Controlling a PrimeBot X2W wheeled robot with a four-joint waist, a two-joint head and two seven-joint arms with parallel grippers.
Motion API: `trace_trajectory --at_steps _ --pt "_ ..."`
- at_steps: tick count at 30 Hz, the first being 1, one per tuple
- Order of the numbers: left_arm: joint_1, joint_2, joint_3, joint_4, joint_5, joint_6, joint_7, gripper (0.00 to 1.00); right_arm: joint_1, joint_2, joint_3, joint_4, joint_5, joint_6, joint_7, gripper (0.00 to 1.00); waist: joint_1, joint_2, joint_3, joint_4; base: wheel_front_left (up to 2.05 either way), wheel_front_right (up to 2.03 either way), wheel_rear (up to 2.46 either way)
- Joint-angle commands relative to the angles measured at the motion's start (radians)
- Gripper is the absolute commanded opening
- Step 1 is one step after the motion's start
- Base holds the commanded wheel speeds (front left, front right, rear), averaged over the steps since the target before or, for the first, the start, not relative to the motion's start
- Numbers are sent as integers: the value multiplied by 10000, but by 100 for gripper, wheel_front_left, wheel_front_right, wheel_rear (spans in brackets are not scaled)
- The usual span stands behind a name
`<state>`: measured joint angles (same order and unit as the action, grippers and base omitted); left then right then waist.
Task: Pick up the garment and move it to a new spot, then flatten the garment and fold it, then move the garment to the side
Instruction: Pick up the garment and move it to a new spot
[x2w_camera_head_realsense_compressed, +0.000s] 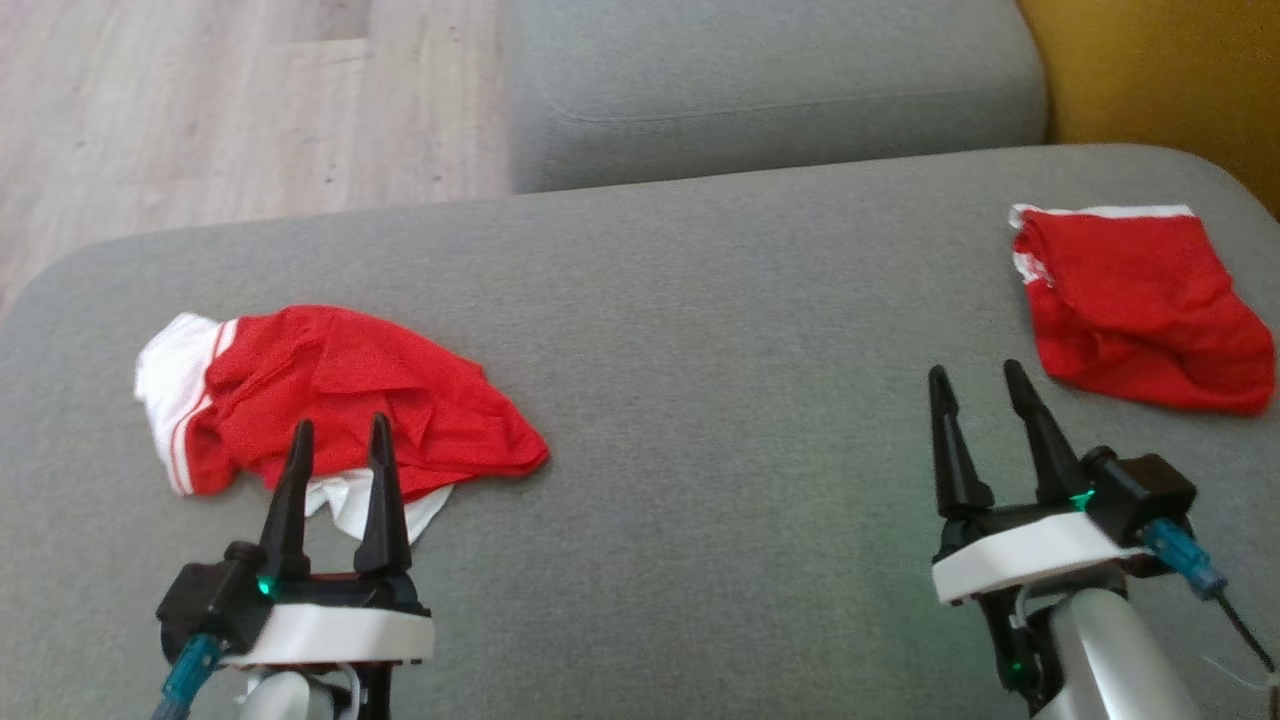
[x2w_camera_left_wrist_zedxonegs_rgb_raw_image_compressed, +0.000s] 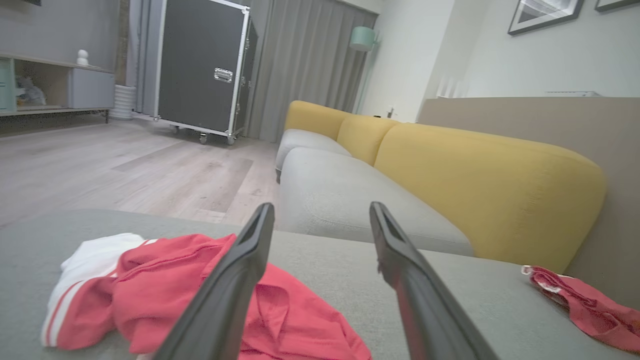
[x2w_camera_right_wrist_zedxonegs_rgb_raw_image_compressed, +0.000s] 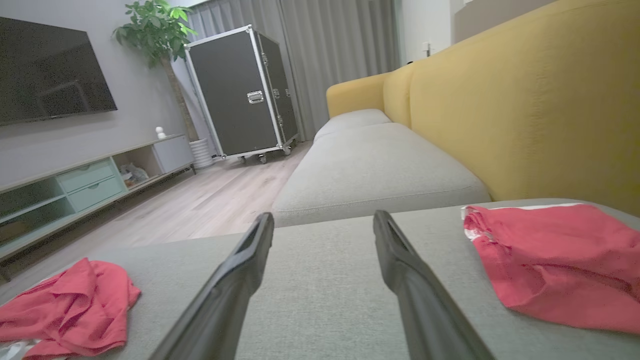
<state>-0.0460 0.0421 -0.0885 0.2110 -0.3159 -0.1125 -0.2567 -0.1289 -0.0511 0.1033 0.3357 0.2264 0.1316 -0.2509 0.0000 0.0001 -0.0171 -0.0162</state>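
Lying crumpled at the left end of the grey seat cushion, the red-and-white garment looks thin, light and limp. I judge it will sag and bunch the moment it is lifted, and it will not hold any shape by itself. It is not fragile, but smooth sports fabric like this may slip out of a shallow pinch. The best hold is probably the white striped band at its left side, or a ridge where several layers are heaped together. A single flat layer would give less to bite on.

The left gripper stands over the garment's near edge, jaws spread wide and holding nothing. Whether the tips touch the cloth cannot be told. The right gripper sits toward the cushion's right end, jaws likewise released and empty.

There are two garments. The second red garment lies flatter at the cushion's far right corner, near the yellow backrest. There are also two grippers and two cushions, the second grey cushion lying beyond the first.
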Motion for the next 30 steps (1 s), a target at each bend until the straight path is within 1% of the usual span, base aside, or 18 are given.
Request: trace_trajectory --at_steps 1,12,18,24,28,30 --pt "-278 81 431 -325 44 98 -51 100 -181 8 353 -384 13 -9 -108 100 0 -1 -60 237 0 0 0" --pt "1 81 754 -237 344 82 -51 100 79 8 1268 -323 486 -9 -108 100 0 -1 -397 1755 0 0 0" --pt "158 81 951 -190 530 24 -51 100 226 8 1687 -288 816 -9 -108 100 0 -1 -560 2387 0 0 0" --pt "222 84 1211 -198 674 -37 -51 100 288 9 1929 -269 976 -9 -109 100 0 -1 -571 2562 0 0 0" --pt "109 154 1303 -166 741 -69 -51 100 254 9 1977 -270 994 -9 -109 100 0 -1 -437 2462 0 0 0" --pt "-112 286 1229 -86 800 -99 -51 100 195 9 1933 -279 966 -9 -109 100 0 -1 -262 2359 0 0 0"
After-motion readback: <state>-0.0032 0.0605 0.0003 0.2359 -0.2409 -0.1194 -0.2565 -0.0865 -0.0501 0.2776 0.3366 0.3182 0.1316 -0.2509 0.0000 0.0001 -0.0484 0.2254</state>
